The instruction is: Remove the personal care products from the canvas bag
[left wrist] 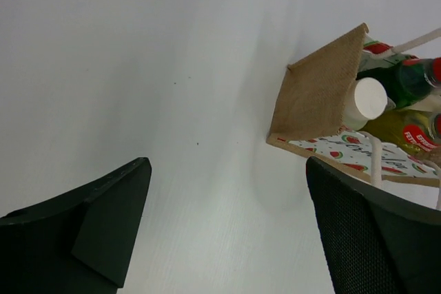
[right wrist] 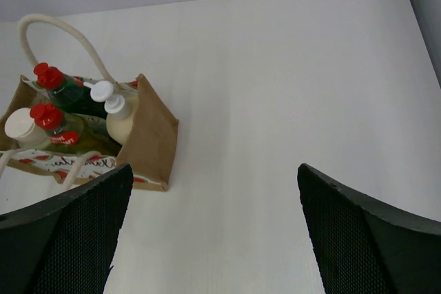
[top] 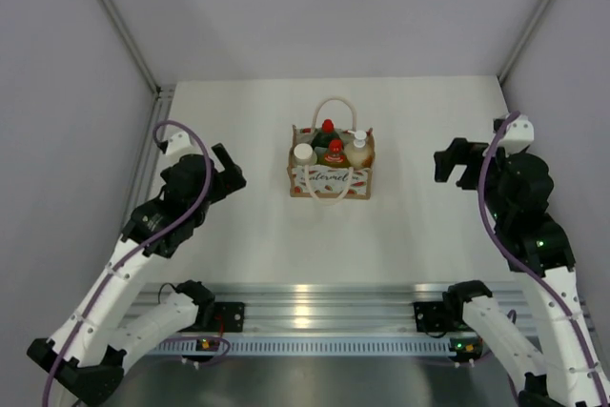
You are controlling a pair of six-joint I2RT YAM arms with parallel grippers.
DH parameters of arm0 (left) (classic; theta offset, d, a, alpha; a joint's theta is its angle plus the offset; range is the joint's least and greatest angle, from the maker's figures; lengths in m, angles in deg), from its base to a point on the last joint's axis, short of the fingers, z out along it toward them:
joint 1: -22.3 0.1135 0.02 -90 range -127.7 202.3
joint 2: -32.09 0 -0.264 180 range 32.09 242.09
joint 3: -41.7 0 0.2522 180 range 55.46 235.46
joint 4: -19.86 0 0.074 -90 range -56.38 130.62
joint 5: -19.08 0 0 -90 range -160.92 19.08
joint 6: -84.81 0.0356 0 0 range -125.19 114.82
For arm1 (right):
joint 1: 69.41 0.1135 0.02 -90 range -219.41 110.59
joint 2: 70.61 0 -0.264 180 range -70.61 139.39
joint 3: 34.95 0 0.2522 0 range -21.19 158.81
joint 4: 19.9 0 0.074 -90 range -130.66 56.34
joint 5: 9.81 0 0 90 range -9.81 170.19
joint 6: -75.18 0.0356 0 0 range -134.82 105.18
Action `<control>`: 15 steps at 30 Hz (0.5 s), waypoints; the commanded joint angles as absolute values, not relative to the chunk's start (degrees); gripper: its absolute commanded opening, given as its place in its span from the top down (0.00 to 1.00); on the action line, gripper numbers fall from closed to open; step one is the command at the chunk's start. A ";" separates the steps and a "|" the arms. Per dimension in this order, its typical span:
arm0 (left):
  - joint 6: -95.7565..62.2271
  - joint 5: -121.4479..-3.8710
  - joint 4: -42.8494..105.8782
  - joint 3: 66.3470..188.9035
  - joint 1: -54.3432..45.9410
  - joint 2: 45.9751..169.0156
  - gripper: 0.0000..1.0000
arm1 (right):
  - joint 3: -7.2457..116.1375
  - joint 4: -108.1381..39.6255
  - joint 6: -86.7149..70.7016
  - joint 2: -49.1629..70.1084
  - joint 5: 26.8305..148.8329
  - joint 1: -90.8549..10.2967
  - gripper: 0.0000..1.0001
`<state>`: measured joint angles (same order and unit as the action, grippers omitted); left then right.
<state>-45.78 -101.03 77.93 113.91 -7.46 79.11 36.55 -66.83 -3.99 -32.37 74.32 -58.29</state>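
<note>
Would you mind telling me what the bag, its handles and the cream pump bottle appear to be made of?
The canvas bag looks like coarse woven fabric, perhaps jute or burlap: tan, matte, with a visible weave on its side panel. Its handles seem to be pale cord, round and soft-looking. The cream pump bottle is probably plastic, smooth with a slight sheen; glass cannot be ruled out.

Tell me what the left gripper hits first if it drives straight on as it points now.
Probably the bare table: the canvas bag sits off to one side of the left gripper and its line. Depth is unclear from the wrist view.
</note>
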 commanded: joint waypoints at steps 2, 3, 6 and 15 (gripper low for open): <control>-47.10 -89.85 70.82 111.71 -7.41 80.69 0.02 | 34.63 -60.83 -3.48 -33.08 79.81 -58.42 0.00; -47.37 -87.56 69.40 110.92 -7.41 80.95 0.02 | 33.93 -59.43 -3.83 -33.60 83.49 -58.33 0.01; -48.95 -81.04 64.83 108.37 -7.50 82.62 0.02 | 30.85 -52.75 -3.75 -34.13 95.37 -58.42 0.00; -49.39 -74.44 60.25 107.23 -7.58 87.11 0.02 | 24.43 -34.02 -2.60 -26.07 109.37 -56.67 0.00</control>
<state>-48.82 -78.10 65.80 107.66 -7.48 87.03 24.72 -46.09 -2.75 -29.97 104.05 -57.83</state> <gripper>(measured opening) 0.982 0.993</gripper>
